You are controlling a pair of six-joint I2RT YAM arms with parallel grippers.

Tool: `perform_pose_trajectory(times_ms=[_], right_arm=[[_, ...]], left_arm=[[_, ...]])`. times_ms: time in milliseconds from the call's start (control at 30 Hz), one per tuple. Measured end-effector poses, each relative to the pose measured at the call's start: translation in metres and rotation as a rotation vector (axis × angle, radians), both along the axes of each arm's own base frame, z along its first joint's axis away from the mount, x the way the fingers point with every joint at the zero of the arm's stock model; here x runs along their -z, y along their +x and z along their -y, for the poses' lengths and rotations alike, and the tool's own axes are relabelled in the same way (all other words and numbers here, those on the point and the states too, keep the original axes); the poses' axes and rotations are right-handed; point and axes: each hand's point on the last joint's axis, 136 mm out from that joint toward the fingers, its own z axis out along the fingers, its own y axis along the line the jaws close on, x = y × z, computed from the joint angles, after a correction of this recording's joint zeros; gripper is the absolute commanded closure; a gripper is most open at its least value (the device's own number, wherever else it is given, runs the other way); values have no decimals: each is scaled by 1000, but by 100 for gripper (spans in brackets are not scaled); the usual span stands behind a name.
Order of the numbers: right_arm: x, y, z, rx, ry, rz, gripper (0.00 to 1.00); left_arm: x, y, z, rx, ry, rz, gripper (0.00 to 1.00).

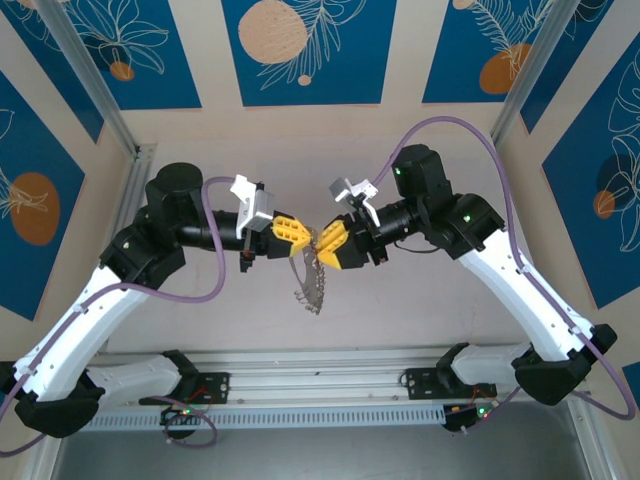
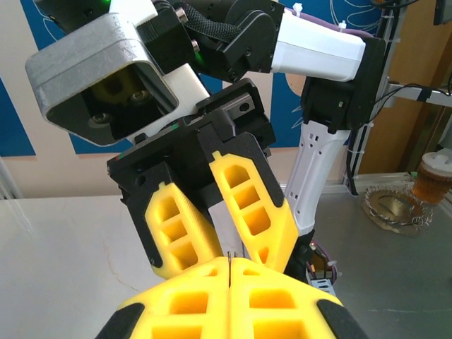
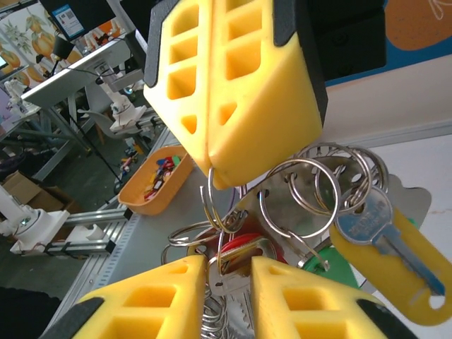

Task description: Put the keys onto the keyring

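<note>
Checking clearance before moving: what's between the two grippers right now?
Right wrist view: the keyring rings and a red key head fill the gap between left gripper and right gripper.

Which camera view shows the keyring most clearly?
The right wrist view: the keyring is close, its steel rings sharp, one pinched by the left claw. The top external view shows the keyring as a small grey dangling bundle. The left wrist view gives a thin sliver at most.
</note>
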Motion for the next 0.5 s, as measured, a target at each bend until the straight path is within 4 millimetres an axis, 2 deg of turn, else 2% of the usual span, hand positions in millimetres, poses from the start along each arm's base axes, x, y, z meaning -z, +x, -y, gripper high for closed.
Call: perform_pose_trajectory(times_ms=[133,367,500], right_arm=[[-8,1,7,29,25,20,81],[-17,1,14,79,38,55,68],[-18,-1,16,93,45,81,67]], left_arm=[[0,0,0,0,-2,1,100],[-3,-1,-1,-1,-9,1,100],[-4,-3,-2,7,-15,-4,100]])
